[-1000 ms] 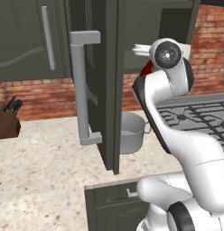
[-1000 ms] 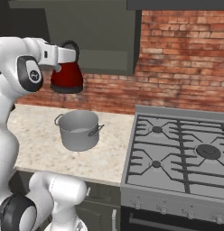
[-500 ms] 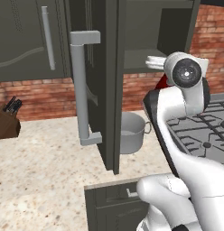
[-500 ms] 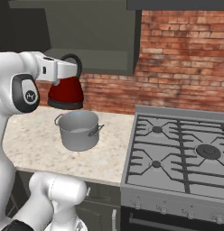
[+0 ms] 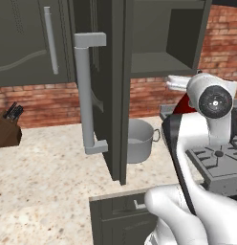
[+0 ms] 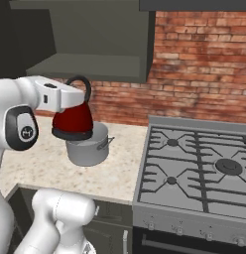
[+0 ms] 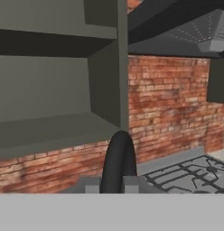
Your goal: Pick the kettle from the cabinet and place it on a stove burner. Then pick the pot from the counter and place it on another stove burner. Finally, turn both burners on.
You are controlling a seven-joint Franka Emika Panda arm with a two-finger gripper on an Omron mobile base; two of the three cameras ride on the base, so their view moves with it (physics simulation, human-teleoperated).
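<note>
A brick-backed kitchen with the cabinet (image 6: 90, 44) standing open. The pincer (image 6: 81, 96) is clamped on the black handle of the kettle (image 6: 73, 121), which hangs just under it, in front of the pot (image 6: 87, 147). Carrying step: next, swing right toward a stove burner (image 6: 171, 180).

My gripper (image 6: 75, 95) is clamped on the kettle (image 6: 73, 121) handle, forearm level, kettle hanging just below the fingers.
</note>
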